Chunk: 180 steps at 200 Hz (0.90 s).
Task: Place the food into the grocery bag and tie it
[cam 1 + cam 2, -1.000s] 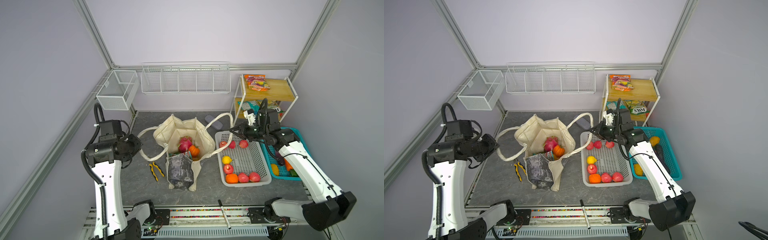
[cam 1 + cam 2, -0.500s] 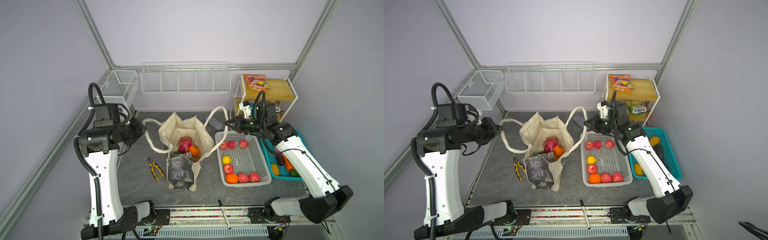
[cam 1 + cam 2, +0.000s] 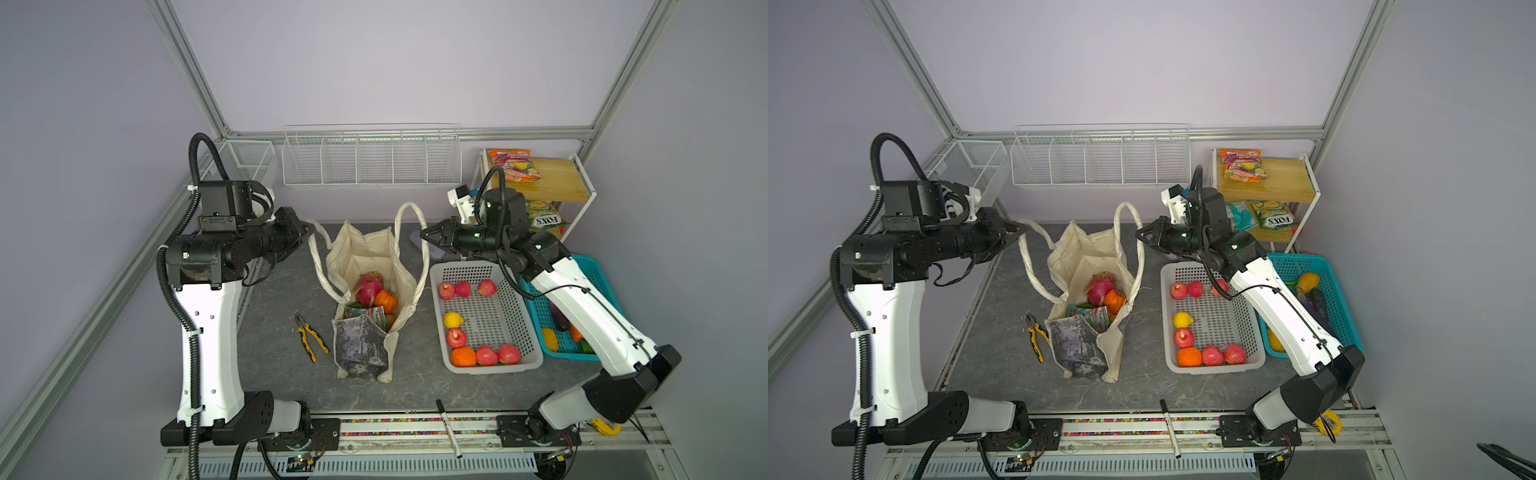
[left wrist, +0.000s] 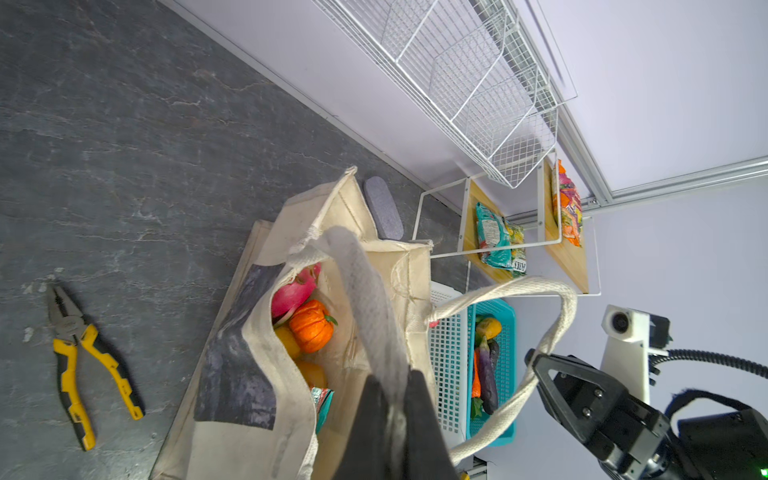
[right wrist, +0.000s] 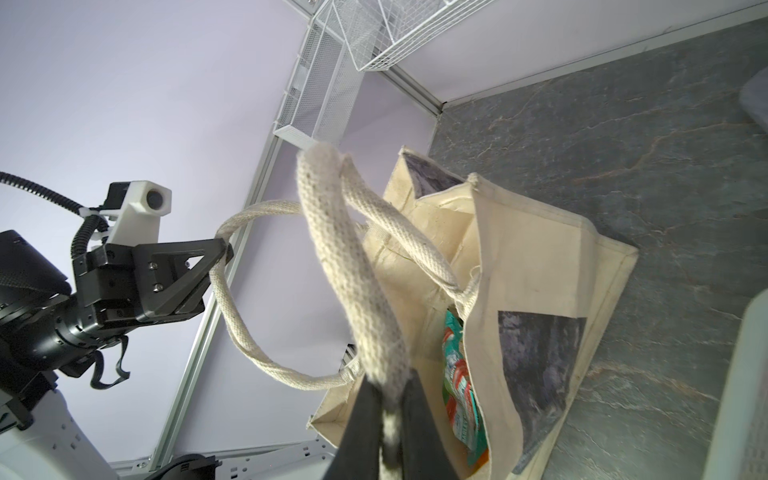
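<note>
Low centre in a top view, the floppy cream canvas grocery bag (image 3: 361, 253) with a grey-black marbled panel stands holding a pink dragon fruit (image 3: 369, 286), small orange pumpkin (image 3: 385, 300) and crinkly teal snack packet (image 3: 368, 312) (more fruit (image 3: 463, 356) lies in the white perforated basket (image 3: 494, 366), right). Above, the left gripper (image 3: 311, 230) is clamped on the left cream loop handle (image 3: 319, 272), the right gripper (image 3: 422, 237) on the right loop handle (image 3: 409, 205). Tying well probably means crossing the loops over the mouth, both taut, without tipping the bag.
</note>
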Available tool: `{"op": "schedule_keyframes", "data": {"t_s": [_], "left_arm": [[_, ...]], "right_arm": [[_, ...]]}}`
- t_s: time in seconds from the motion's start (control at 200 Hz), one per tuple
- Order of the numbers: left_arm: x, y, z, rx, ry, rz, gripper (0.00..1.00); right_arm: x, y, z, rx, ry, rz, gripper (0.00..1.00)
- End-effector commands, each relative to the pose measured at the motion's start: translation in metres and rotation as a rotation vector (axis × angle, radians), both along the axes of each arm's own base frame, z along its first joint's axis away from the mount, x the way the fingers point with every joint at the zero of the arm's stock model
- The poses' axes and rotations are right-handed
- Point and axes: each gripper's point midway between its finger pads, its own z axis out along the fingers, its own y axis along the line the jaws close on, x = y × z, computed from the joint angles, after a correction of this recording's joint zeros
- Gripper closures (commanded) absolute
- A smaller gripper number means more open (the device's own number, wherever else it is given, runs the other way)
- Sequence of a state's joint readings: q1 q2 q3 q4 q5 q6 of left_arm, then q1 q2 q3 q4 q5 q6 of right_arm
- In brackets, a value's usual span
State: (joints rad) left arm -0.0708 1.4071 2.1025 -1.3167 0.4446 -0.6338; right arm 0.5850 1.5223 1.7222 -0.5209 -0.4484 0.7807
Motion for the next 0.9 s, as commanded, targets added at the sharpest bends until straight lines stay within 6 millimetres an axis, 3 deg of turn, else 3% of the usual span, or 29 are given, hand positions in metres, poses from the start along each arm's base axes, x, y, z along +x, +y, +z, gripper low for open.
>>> {"op": "schedule_keyframes", "data": {"t_s": [0.0,0.19,0.435,0.56,0.895], "left_arm": [[0.004,-0.013,0.023,-0.033,-0.083,-0.036,0.98],[0.011,-0.026,0.018,-0.039,-0.077,-0.067,0.98],[0.021,-0.034,0.025,-0.062,-0.102,-0.089,0.98],[0.024,-0.047,0.027,-0.065,-0.107,-0.123,0.98],[0.024,-0.076,0.023,-0.076,-0.098,-0.187,0.99]], "right_arm": [[-0.003,0.02,0.017,0.032,-0.06,0.049,0.93],[-0.014,0.053,0.012,0.022,-0.078,0.155,0.93],[-0.029,0.092,0.001,0.026,-0.091,0.287,0.93],[-0.034,0.109,-0.008,0.003,-0.079,0.34,0.93],[-0.039,0.133,-0.016,-0.011,-0.068,0.399,0.93]]}}
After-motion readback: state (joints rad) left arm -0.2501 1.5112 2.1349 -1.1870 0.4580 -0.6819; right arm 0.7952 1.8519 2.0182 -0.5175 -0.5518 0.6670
